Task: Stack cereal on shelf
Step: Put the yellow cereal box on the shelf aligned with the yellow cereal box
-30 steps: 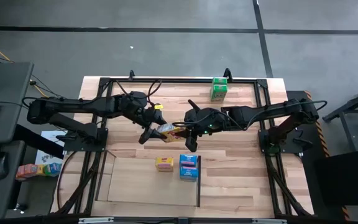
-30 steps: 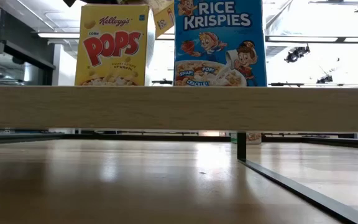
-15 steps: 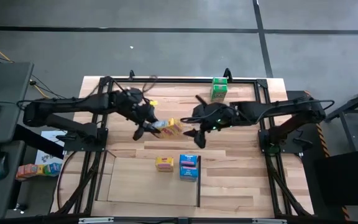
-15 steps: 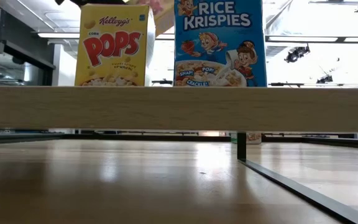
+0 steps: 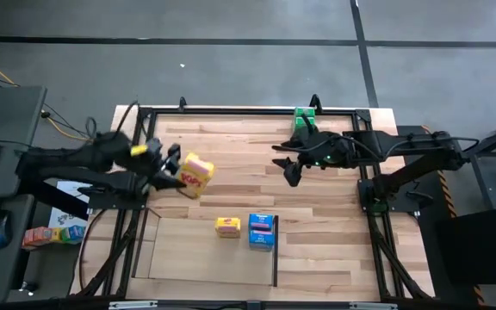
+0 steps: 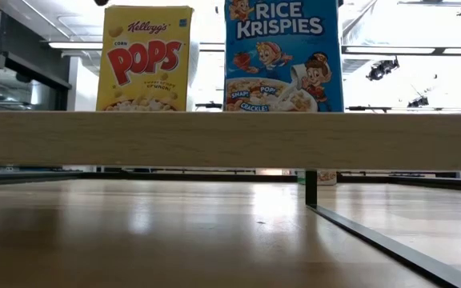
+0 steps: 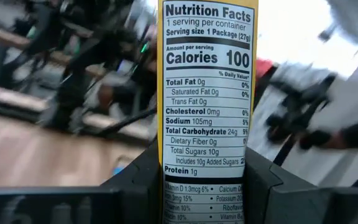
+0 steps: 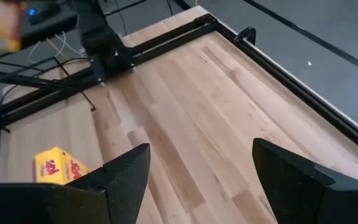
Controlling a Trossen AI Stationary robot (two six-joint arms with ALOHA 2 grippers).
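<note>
A pale wood table (image 5: 317, 215), planked and grain-streaked, takes a soft sheen in the low view, where ceiling light glints off its smooth top. The yellow box (image 6: 146, 58) and blue box (image 6: 283, 54) are printed cardboard with a slight gloss; a held box (image 7: 207, 93) shows crisp black type on white paper-faced card edged in yellow. The fingers (image 8: 294, 180) of the right gripper (image 8: 197, 171) look like matt black plastic, smooth and unmarked. The black frame (image 5: 231, 111) around the table reads as painted metal, dull rather than shiny. The floor (image 5: 231, 60) beyond is grey, flat and matt.
</note>
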